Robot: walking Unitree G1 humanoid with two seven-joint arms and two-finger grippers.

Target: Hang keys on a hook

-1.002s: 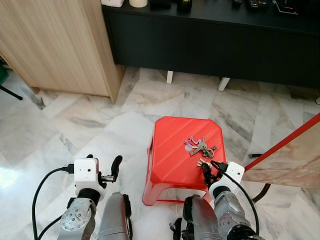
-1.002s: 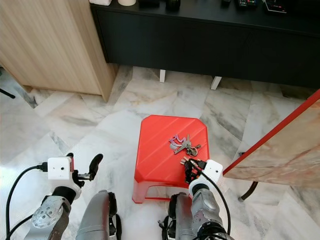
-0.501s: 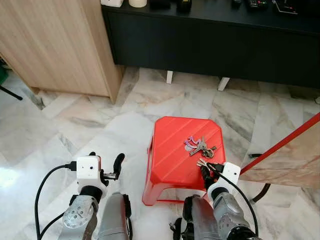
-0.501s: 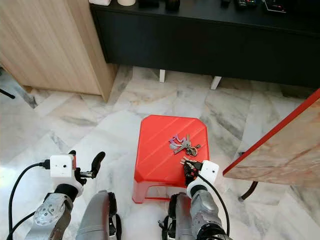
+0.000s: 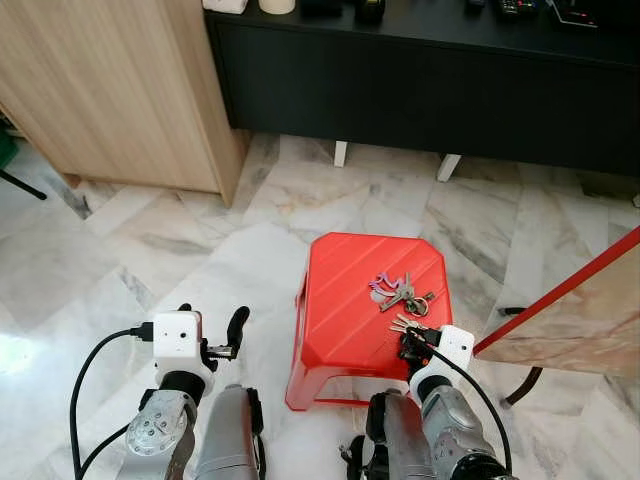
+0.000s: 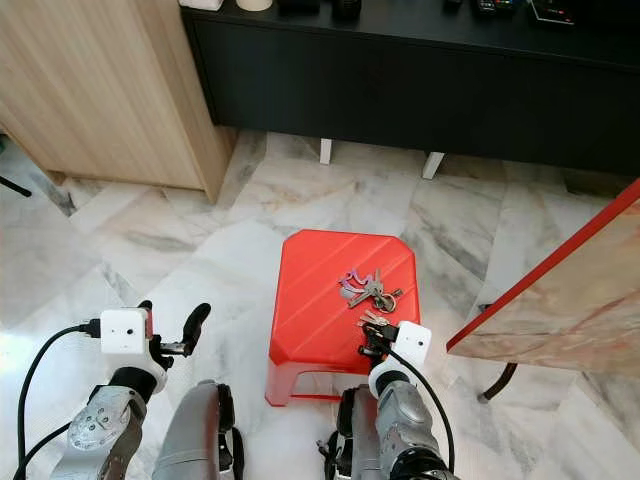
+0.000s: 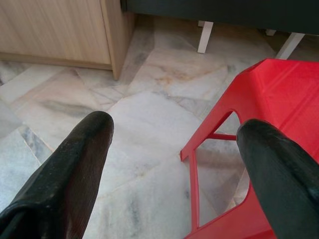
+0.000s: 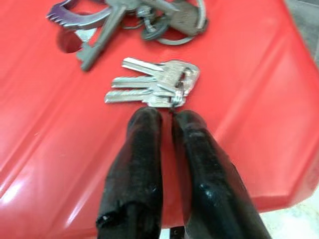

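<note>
Red stool (image 5: 365,300), centre frame, carrying two key bunches.
Right claw (image 8: 167,115) is at the small silver keys (image 8: 154,87); larger bunch (image 5: 400,293) lies beyond; left claw (image 7: 174,144) spread, lower left.

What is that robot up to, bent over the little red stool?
It is picking up keys. Its right tool is slightly open at the ring of a small bunch of silver keys on the red stool. A second bunch of keys with a purple tag lies just beyond it on the stool. The left tool hangs open beside the stool, above the marble floor, holding nothing. No hook can be seen from here.
</note>
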